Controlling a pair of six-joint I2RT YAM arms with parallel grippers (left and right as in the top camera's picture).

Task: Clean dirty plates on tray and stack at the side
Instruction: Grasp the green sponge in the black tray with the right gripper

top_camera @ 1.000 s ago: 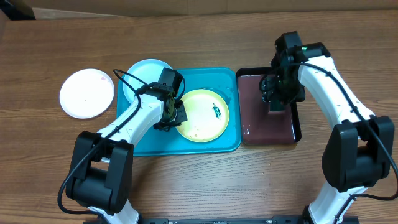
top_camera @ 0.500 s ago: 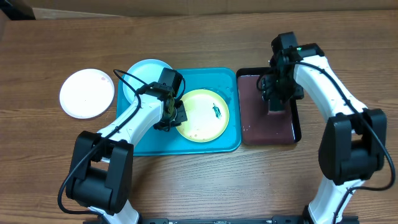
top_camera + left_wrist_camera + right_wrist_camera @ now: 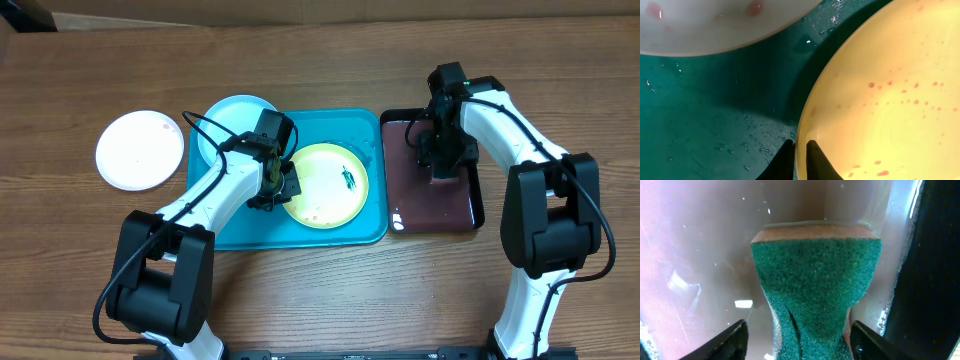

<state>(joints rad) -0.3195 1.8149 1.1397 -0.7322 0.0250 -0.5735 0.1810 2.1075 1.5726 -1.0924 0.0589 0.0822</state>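
The yellow-green plate [image 3: 325, 190] lies in the turquoise tray [image 3: 340, 125] with a dark smudge near its right side. My left gripper [image 3: 281, 187] is shut on its left rim; in the left wrist view one finger of the left gripper [image 3: 800, 150] is inside and one outside the yellow-green plate [image 3: 890, 100]. The pale blue plate [image 3: 232, 120] sits at the tray's back left corner and shows in the left wrist view [image 3: 715, 25]. The white plate [image 3: 140, 150] lies on the table left of the tray. My right gripper [image 3: 440, 158] is open, straddling a green sponge [image 3: 815, 280].
The smaller black tray [image 3: 430, 215] with a wet brownish floor stands right of the turquoise tray; the sponge is in it, near its right wall [image 3: 935, 255]. Water drops lie on the turquoise tray floor [image 3: 700, 110]. Bare wooden table [image 3: 320, 290] surrounds both trays.
My right arm has moved down over the black tray. My left arm and the plates have not moved.
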